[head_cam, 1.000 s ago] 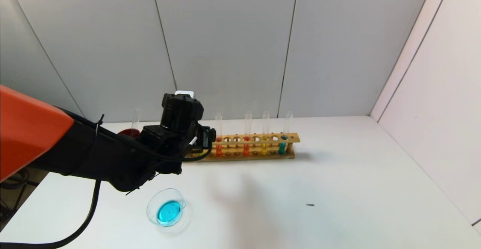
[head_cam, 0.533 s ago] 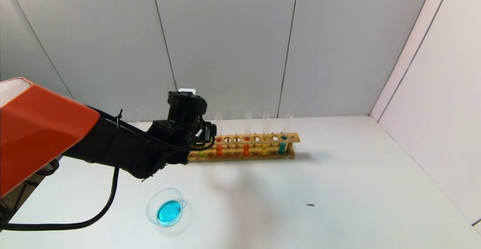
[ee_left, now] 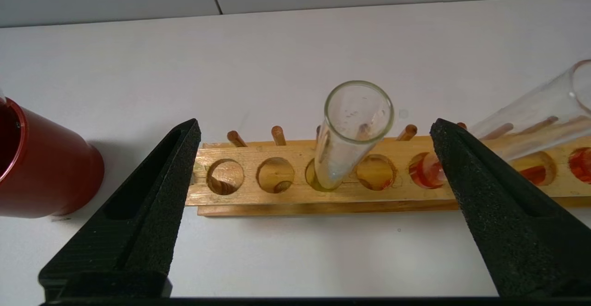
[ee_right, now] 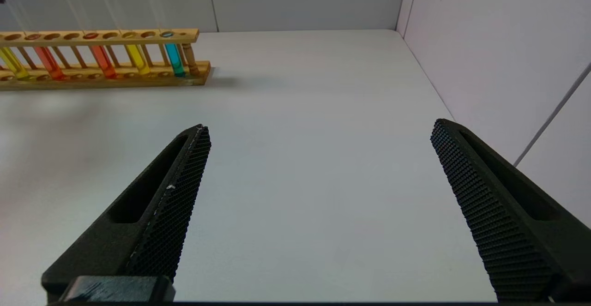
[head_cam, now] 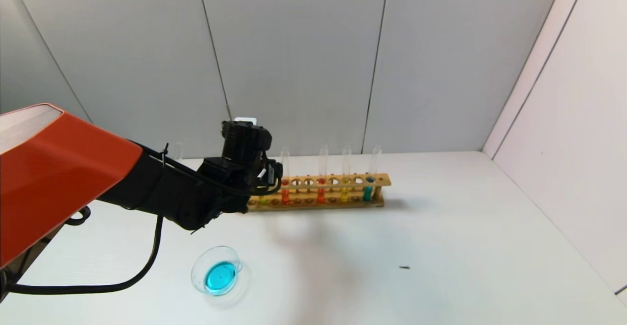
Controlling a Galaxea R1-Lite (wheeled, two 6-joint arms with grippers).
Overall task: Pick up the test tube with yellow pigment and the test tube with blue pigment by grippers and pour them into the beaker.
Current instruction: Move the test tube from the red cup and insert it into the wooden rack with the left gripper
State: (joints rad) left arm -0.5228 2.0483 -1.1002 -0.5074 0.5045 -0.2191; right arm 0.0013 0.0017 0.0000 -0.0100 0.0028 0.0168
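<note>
- The left gripper (ee_left: 314,135) is seen at the left end of the wooden rack (head_cam: 318,192), a little left of the centre of the head view. Its jaws are spread wide and nothing is held between them.
- In the left wrist view, the test tube with yellow pigment (ee_left: 348,135) stands in a hole of the rack, in the middle of the frame between the two open jaws, and is touched by neither of them. Its open rim is turned toward the camera.
- In the head view only a small greenish-yellow spot of this tube (head_cam: 263,200) is visible low in the rack, just right of the black gripper body.
- A dark red cup (ee_left: 44,165) is placed on the tabletop (head_cam: 441,246) at the left edge of the left wrist view, beside the end of the rack.
- The test tube with blue pigment (head_cam: 368,187) stands upright near the right end of the rack, a little right of the centre of the head view.
- The beaker (head_cam: 217,277) is located in the lower left part of the head view, on the tabletop in front of the rack and well apart from it. Cyan-blue liquid is seen at its bottom.
- The right gripper (ee_right: 318,133) is shown only in the right wrist view. Its jaws are wide open and empty above the bare tabletop, and the rack is seen far off in the upper left of that frame.
</note>
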